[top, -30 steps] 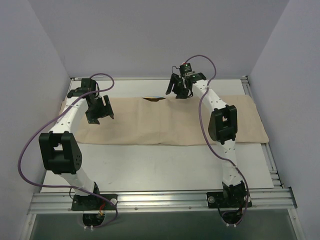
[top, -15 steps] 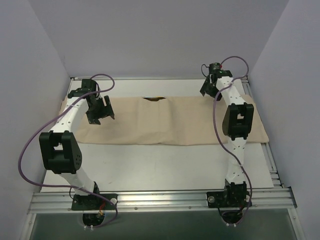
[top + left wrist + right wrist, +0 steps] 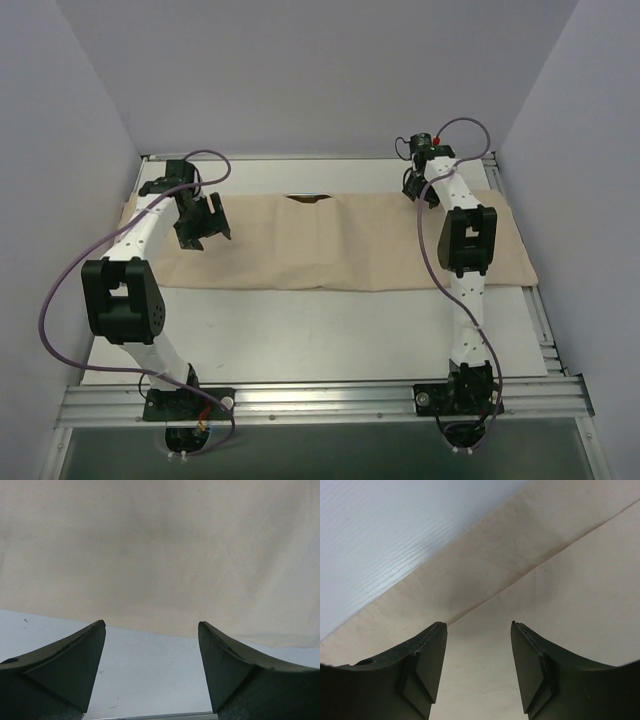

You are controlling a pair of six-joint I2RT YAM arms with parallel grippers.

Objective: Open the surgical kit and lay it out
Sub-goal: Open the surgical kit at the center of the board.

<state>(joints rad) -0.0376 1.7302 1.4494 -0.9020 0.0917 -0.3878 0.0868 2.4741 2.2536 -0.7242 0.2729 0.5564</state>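
Spread as one wide flat band across the far half of the white bench [image 3: 320, 330]: the beige cloth wrap [image 3: 330, 250], reaching both side edges. No steel tray or instruments identifiable, only a small dark sliver [image 3: 308, 198] at the wrap's far edge, too small to tell.

Left pincer [image 3: 151, 630] apart and empty, hovering over the wrap's near left border. Right pincer [image 3: 479, 627] also apart, nothing between the jaws, poised over a diagonal fold edge [image 3: 535, 567] near the far right corner.

Likely trouble: closing on more than the top layer at that fold and dragging the whole wrap, contents included, instead of peeling back one flap. Or closing short of the edge, pinching nothing. Pulling rightward risks sliding cloth off the bench, with the right end already at the side rail [image 3: 540, 310].

Room: tight behind and to the right of the right arm, with the lavender back wall [image 3: 320, 80] and side wall [image 3: 590, 150] close by. Loose purple cable [image 3: 425, 270] beside that arm, a possible snag. Plenty of bare bench on the near side for unfolding toward the arm bases.
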